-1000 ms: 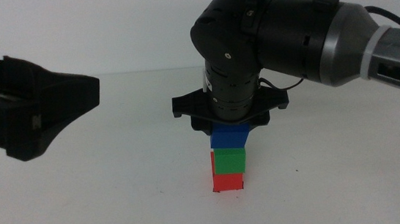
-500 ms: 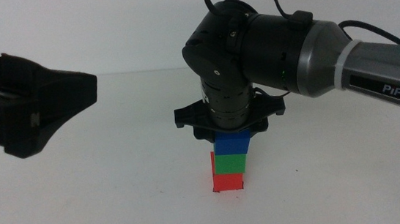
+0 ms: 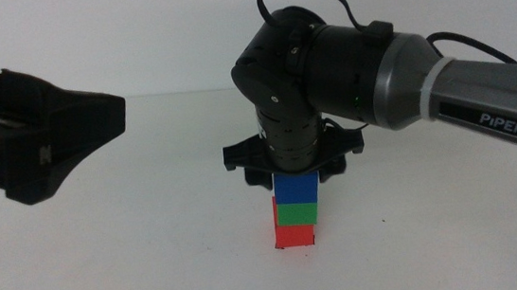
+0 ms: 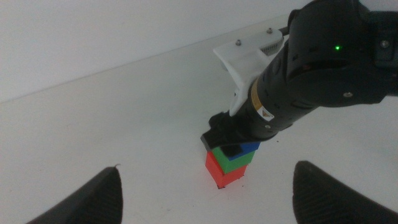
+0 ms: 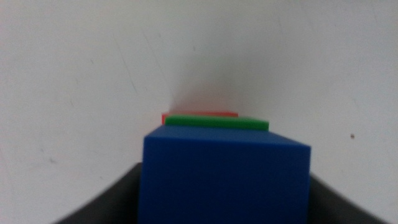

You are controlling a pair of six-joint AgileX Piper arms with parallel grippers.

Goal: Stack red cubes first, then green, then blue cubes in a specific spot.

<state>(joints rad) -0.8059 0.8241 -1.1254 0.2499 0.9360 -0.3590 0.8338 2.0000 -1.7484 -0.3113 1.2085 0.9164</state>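
The red cube (image 3: 296,236) sits on the table with the green cube (image 3: 297,214) on top of it. The blue cube (image 3: 297,189) rests on the green one, so all three form a stack. My right gripper (image 3: 295,172) points straight down over the stack and is opening around the blue cube (image 5: 224,174). The stack also shows in the left wrist view (image 4: 229,165). A tiny black corner mark (image 3: 276,248) of the spot shows at the red cube's base. My left gripper (image 3: 95,123) hovers open and empty at the left, well away from the stack; its fingers (image 4: 87,199) stand wide apart.
The white table (image 3: 154,250) runs back to a white wall. The right arm's thick body (image 3: 403,64) reaches in from the right above the stack. A small dark speck (image 5: 352,135) lies on the table beside the stack.
My right gripper has come down with the blue cube until it rests on the green cube. The left gripper has not moved.
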